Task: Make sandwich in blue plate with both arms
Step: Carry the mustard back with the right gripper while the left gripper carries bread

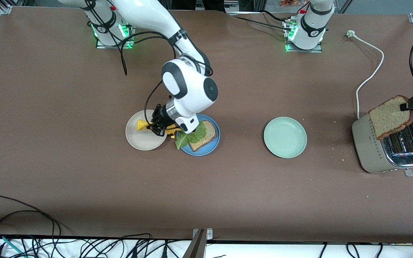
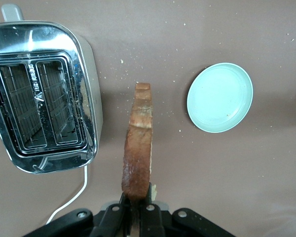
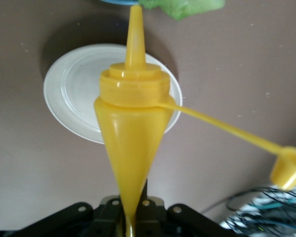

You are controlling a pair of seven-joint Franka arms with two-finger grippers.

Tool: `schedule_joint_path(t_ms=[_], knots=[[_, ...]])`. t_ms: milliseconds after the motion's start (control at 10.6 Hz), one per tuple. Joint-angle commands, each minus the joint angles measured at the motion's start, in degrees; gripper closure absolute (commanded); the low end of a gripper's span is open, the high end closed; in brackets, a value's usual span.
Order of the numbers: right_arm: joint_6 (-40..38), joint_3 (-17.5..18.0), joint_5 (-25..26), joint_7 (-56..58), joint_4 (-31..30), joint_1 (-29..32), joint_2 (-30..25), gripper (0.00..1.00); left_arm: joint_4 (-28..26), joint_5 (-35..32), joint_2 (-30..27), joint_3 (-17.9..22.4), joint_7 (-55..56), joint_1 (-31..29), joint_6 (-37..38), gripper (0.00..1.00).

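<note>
- The left gripper (image 1: 404, 106), over the toaster (image 1: 389, 148), is clamped on a toast slice (image 1: 390, 116) by its top edge; the slice hangs on edge, long axis vertical. It is probably light, stiff and crumbly, so an edge pinch suits.
- The right gripper (image 1: 158, 126), between the cream plate (image 1: 136, 139) and blue plate (image 1: 212, 145), is clamped on a yellow squeeze bottle (image 3: 133, 128), likely soft-walled, its nozzle toward the lettuce (image 1: 192, 135).
- Bottom toast (image 1: 206, 134) lies flat in the blue plate.

Left gripper (image 2: 136, 210) clamped on a toast slice (image 2: 138, 148), held edge-on over bare table (image 2: 212, 187). Below, a chrome toaster (image 2: 42, 96), slots seemingly empty. Pale green plate (image 2: 220, 97) near, with scattered crumbs (image 2: 123, 74).
</note>
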State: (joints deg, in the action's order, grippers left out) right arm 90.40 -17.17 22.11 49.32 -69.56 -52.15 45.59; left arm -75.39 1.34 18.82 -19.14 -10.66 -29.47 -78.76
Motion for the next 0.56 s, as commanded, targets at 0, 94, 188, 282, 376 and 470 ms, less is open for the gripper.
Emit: schedule_joint_path(t_ms=[0, 94, 188, 282, 376, 470], knots=[[-0.7, 0.2, -14.6, 4.0, 1.7, 7.3, -1.3, 0.95, -0.1, 1.5, -1.4, 0.1, 0.2, -0.1, 0.3, 1.00], [-0.7, 0.0, -21.9, 6.2, 1.7, 9.8, -2.4, 0.98, -0.3, 1.5, -1.5, 0.0, 0.2, -0.1, 0.3, 1.00], [-0.7, 0.0, -29.4, 9.4, 1.7, 13.2, -3.1, 0.99, -0.3, 1.6, -1.6, -0.1, 0.2, -0.1, 0.3, 1.00], [-1.0, 0.1, -37.3, 13.0, 1.6, 16.6, -4.1, 0.99, -0.3, 1.6, -1.6, 0.0, 0.2, -0.1, 0.4, 1.00], [-1.4, 0.3, -44.8, 17.2, 1.5, 20.3, -4.2, 0.99, -0.3, 1.6, -1.6, -0.1, 0.3, -0.1, 0.4, 1.00], [-1.6, 0.5, -50.7, 21.7, 1.4, 23.5, -4.2, 0.99, -0.4, 1.5, -1.5, -0.8, 0.5, 0.1, 0.4, 1.00]])
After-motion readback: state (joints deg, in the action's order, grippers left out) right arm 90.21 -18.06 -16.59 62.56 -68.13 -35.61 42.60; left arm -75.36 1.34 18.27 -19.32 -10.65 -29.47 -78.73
